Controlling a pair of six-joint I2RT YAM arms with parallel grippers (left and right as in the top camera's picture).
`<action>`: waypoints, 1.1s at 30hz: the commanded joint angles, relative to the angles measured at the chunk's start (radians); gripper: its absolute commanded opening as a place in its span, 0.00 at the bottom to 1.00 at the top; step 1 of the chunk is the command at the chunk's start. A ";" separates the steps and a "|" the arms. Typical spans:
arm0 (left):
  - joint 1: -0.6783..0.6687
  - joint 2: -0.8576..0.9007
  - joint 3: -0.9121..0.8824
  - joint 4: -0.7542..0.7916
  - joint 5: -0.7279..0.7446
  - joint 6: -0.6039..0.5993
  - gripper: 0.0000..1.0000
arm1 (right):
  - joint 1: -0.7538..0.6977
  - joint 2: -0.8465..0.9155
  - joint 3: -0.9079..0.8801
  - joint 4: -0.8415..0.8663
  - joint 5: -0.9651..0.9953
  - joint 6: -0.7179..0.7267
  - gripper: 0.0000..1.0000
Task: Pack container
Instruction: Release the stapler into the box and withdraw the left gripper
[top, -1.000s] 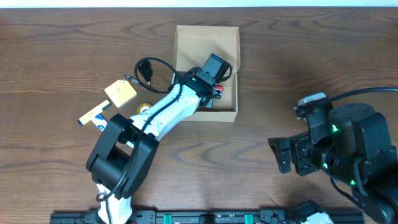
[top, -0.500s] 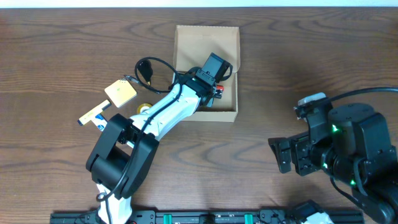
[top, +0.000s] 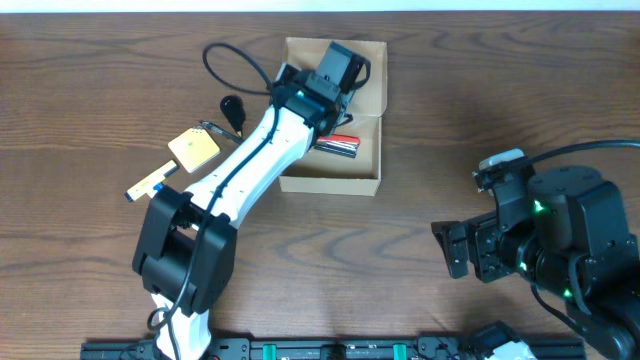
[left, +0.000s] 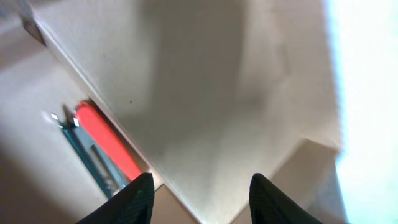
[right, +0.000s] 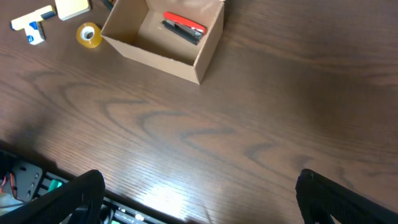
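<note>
Just left of the container, tape roll and yellow pad; left arm over its flap; both arms' jaws apart.

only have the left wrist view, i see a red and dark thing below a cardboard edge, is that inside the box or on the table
Observer: Inside. The red stapler lies on the floor of the tan cardboard box, in the half nearer the right arm.
Operator: anything not packed yet
Observer: Yes. A yellow tape roll, a yellow sticky-note pad and a white-and-blue item lie on the wooden table outside the box, on the left arm's side.
Operator: where's the other arm
Observer: The right gripper hangs open and empty above the table, apart from the box.
</note>
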 joint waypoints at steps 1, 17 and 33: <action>0.005 -0.006 0.088 -0.066 -0.003 0.166 0.50 | -0.007 -0.001 0.013 -0.002 0.014 -0.011 0.99; 0.054 -0.023 0.422 -0.771 -0.185 0.481 0.50 | -0.007 -0.001 0.013 -0.002 0.014 -0.011 0.99; 0.206 -0.073 0.422 -0.914 -0.196 0.811 0.85 | -0.007 -0.001 0.013 -0.002 0.014 -0.011 0.99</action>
